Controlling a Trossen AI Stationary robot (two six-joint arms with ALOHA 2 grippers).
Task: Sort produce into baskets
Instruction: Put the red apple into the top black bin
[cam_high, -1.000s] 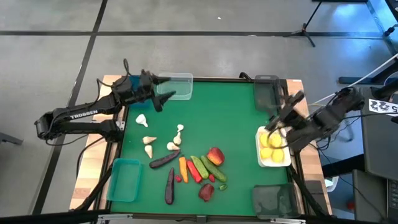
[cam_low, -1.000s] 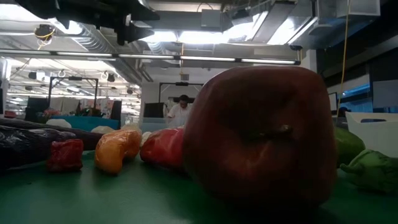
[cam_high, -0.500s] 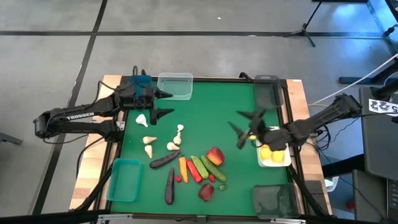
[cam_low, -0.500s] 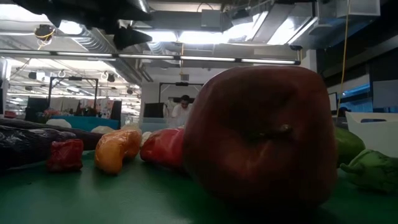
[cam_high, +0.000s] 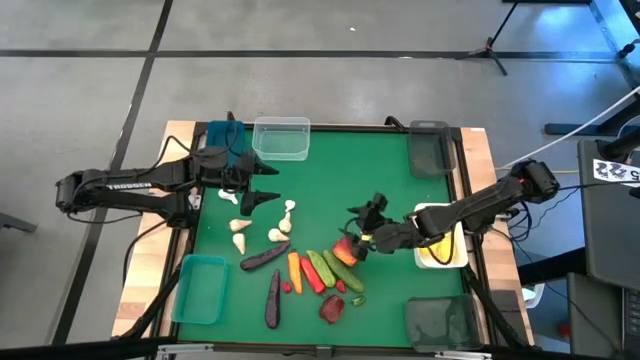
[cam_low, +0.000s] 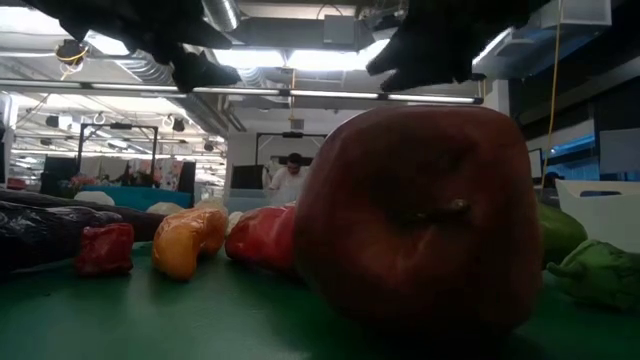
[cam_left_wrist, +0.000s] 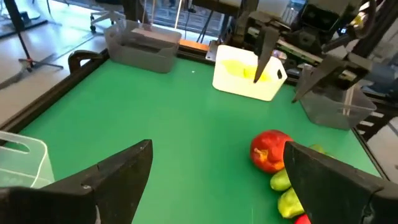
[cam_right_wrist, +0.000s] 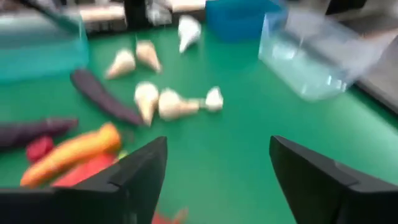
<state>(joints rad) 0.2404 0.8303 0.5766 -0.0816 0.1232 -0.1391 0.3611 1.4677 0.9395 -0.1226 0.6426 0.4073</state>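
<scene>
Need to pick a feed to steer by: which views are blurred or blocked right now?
Right wrist view: motion-blurred, garlic and carrot smeared. Low view: red apple blocks the centre-right, dim against bright ceiling lights. High and left wrist views: sharp, evenly lit.

Left dark two-finger gripper (cam_high: 262, 184) hangs over the mat's far-left part, fingers spread wide — arm stretched in from the left edge. Right dark two-finger gripper (cam_high: 359, 231) reaches low toward mid-table, jaws parted — arm extended long from the right side.
</scene>
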